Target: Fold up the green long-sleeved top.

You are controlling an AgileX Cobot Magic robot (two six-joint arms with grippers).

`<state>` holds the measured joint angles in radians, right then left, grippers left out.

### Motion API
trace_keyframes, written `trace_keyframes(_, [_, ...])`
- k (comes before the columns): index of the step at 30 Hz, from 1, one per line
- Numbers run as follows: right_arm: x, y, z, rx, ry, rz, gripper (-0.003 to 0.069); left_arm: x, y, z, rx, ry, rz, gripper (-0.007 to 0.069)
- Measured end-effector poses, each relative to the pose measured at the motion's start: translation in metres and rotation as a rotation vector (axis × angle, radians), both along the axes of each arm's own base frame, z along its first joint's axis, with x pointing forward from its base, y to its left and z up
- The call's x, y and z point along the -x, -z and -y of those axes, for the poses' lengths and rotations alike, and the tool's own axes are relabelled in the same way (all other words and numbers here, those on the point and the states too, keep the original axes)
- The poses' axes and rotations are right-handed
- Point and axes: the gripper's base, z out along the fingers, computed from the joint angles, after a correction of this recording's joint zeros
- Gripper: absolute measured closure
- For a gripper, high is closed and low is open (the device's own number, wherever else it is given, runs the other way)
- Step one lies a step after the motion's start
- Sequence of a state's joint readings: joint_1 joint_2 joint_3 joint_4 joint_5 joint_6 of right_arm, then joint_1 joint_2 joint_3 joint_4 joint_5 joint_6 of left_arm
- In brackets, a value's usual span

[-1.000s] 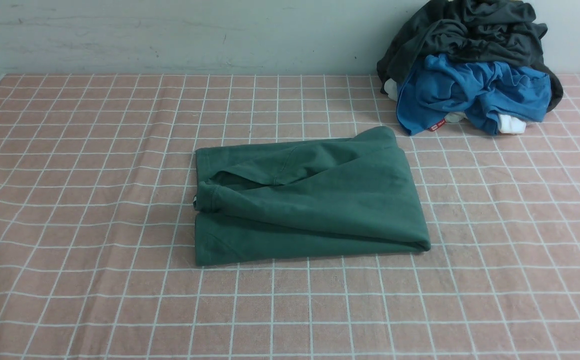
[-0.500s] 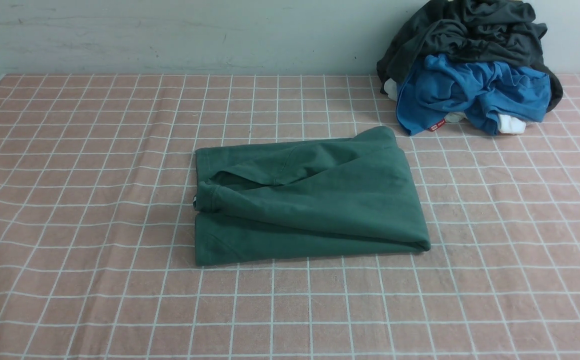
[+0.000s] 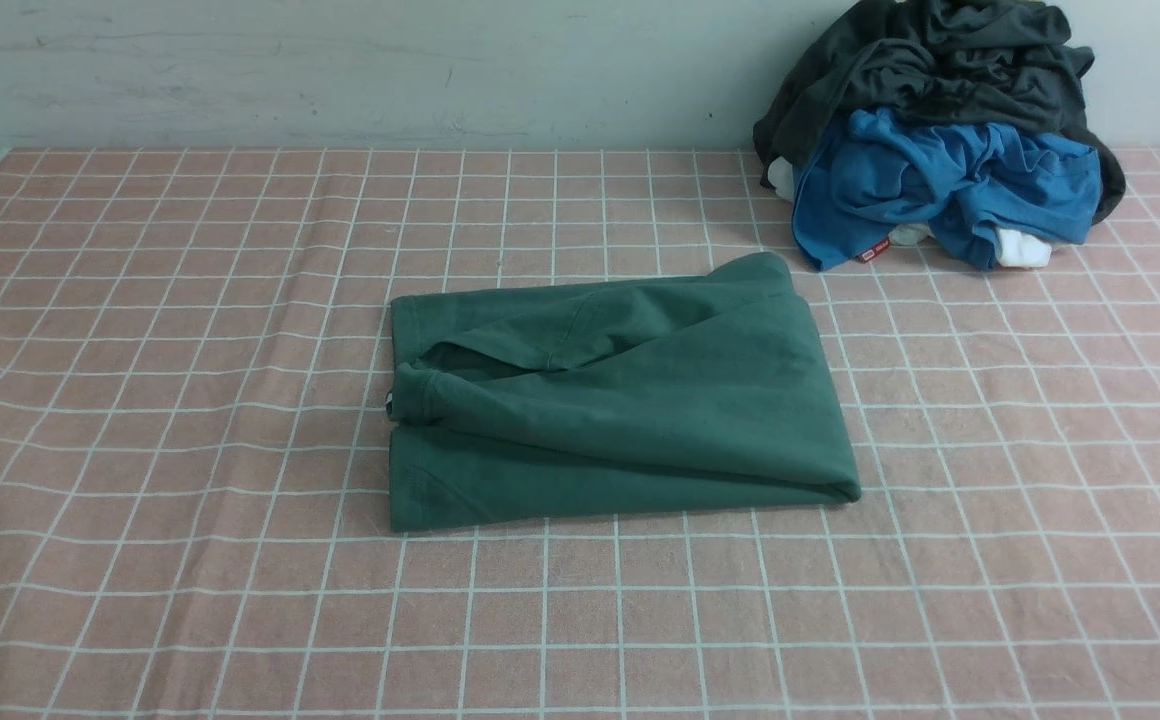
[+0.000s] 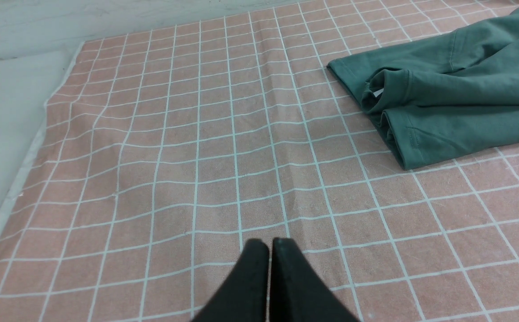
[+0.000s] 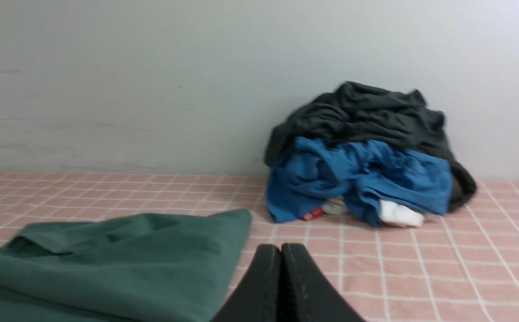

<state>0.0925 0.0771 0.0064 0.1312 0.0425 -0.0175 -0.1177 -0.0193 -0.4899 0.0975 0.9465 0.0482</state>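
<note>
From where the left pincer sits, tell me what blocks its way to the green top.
Nothing visible: only bare checked cloth lies between the shut left pincer and the green top.

I see a pink cotton cloth with a white grid [image 3: 190, 420] spread over the tabletop, rippled along its left side, with a pale grey-green painted wall [image 3: 340, 70] rising behind it. At the far right corner against that wall sits a heap of clothes: a crumpled dark charcoal-grey garment [image 3: 940, 60] on top, a bright blue garment [image 3: 940, 185] bunched beneath it, and bits of white fabric [image 3: 1025, 248] poking out at the base beside a small red tag [image 3: 872, 253].
</note>
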Motion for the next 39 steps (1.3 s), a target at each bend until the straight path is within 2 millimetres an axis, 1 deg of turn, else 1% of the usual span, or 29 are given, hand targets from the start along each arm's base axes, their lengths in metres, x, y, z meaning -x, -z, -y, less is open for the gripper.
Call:
trace_keyframes(2, [0.003, 0.010, 0.004, -0.026, 0.070, -0.041, 0.0673, 0.000, 0.000, 0.000, 0.000, 0.000, 0.000, 0.0627])
trace_keyframes(4, [0.005, 0.013, 0.007, -0.045, 0.113, -0.059, 0.0673, 0.000, 0.000, 0.000, 0.000, 0.000, 0.000, 0.0627])
trace_keyframes(9, [0.007, 0.028, 0.010, -0.053, 0.156, -0.217, 0.0673, 0.000, 0.000, 0.000, 0.000, 0.000, -0.001, 0.0627])
trace_keyframes(17, [0.008, 0.029, 0.010, -0.021, 0.158, -0.236, 0.0673, 0.000, 0.001, 0.000, 0.000, 0.000, -0.002, 0.0627])
trace_keyframes(39, [0.008, 0.029, 0.010, -0.014, 0.158, -0.239, 0.0673, 0.000, 0.001, 0.000, 0.000, 0.000, -0.004, 0.0627])
